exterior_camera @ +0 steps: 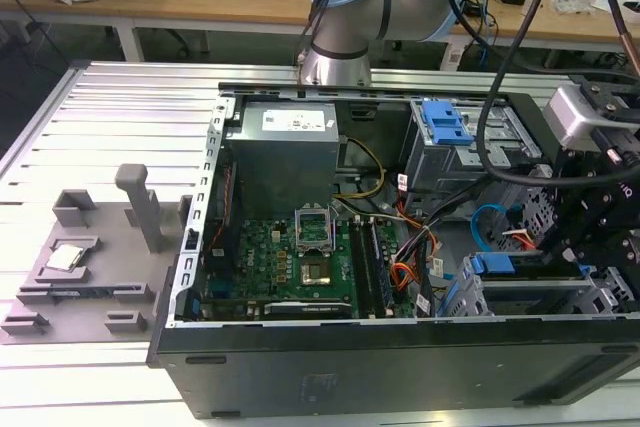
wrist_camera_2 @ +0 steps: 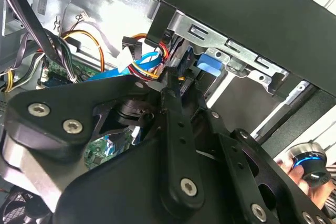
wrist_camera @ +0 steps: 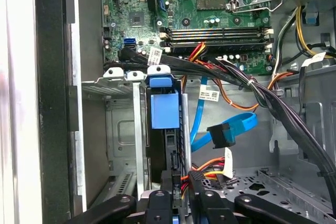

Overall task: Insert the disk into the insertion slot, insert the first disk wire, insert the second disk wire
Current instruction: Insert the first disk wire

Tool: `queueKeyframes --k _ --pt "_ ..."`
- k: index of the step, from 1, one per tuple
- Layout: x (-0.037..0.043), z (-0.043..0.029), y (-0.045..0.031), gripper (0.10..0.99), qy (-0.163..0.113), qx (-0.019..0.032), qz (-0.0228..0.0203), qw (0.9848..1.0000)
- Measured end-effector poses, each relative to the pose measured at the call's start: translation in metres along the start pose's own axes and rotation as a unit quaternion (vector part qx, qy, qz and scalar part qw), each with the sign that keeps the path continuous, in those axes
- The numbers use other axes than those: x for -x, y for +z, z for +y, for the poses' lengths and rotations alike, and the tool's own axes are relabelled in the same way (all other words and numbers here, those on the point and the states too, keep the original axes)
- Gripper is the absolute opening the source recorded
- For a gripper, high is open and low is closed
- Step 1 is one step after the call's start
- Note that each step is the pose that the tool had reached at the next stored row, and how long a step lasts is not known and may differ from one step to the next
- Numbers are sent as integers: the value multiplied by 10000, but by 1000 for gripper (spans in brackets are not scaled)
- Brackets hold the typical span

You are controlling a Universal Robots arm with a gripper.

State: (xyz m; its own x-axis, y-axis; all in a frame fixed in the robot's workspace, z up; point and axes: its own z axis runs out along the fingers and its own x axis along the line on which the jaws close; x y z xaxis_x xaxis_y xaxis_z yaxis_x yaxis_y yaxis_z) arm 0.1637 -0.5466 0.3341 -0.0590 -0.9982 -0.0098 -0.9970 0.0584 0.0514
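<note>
The disk sits in the insertion slot, a grey metal cage, with its blue carrier at the cage's mouth. In both wrist views my gripper is at the disk's rear edge. It is part open around the black plug of the first disk wire, a red, orange and black bundle. The second wrist view has the gripper around that plug by the blue carrier. The second disk wire, a light-blue flat cable, loops free beside the disk, and its black plug hangs loose.
At the exterior view's right, the arm's black wrist reaches into the open case. Nearby are an upper cage with a blue clip, the motherboard, the power supply and thick black cable bundles. A grey fixture lies outside.
</note>
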Motion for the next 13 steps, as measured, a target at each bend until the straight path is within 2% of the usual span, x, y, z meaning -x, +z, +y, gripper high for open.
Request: queueKeyframes --k 2,3,4,5,6,7,8,11,13 --pt "1 4 -68 263 0 0 -2 10000" --pt "2 7 -128 263 0 0 -2 10000" --pt "7 12 -229 263 0 -1 0 10000" --pt "9 15 -280 247 0 -2 1 10000" --pt "11 18 -326 180 0 -3 2 10000" --pt "12 22 -416 118 0 -4 3 10000" --pt "12 25 -484 106 0 -4 2 10000" --pt "14 33 -626 106 0 -5 2 10000" --pt "14 34 -644 106 0 -5 0 10000"
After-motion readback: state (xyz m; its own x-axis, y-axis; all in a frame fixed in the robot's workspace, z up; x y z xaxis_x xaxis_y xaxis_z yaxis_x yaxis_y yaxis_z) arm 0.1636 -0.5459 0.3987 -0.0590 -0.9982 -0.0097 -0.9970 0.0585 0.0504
